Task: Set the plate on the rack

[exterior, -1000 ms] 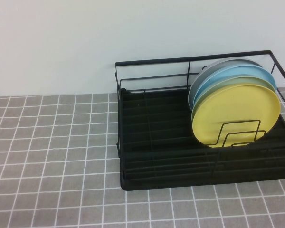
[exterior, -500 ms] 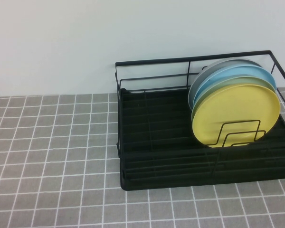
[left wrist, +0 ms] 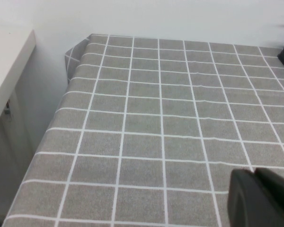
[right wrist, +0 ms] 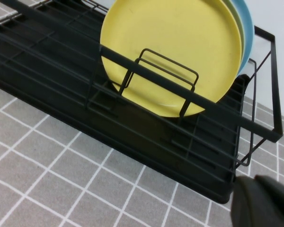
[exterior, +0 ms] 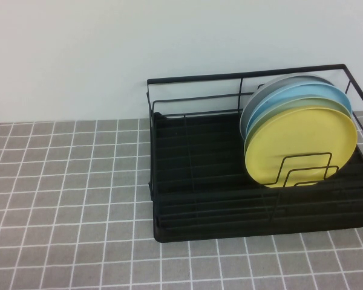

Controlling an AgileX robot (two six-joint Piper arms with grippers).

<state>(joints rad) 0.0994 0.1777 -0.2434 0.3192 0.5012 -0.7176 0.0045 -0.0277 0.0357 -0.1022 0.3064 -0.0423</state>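
The yellow plate (exterior: 302,142) stands upright in the black wire rack (exterior: 193,77), at its right end, front-most in a row of plates and leaning behind the wire dividers. It also shows in the right wrist view (right wrist: 170,52), with the rack (right wrist: 132,142) around it. Neither gripper is in the high view. My right gripper (right wrist: 253,182) is shut and empty, above the cloth just outside the rack's front right corner. My left gripper (left wrist: 253,171) is shut and empty over the bare cloth, far left of the rack.
A pale green plate (exterior: 272,115) and light blue plates (exterior: 302,93) stand behind the yellow one. The grey checked tablecloth (exterior: 66,181) covers the table. In the left wrist view its left edge (left wrist: 61,109) drops off beside a white surface (left wrist: 4,61).
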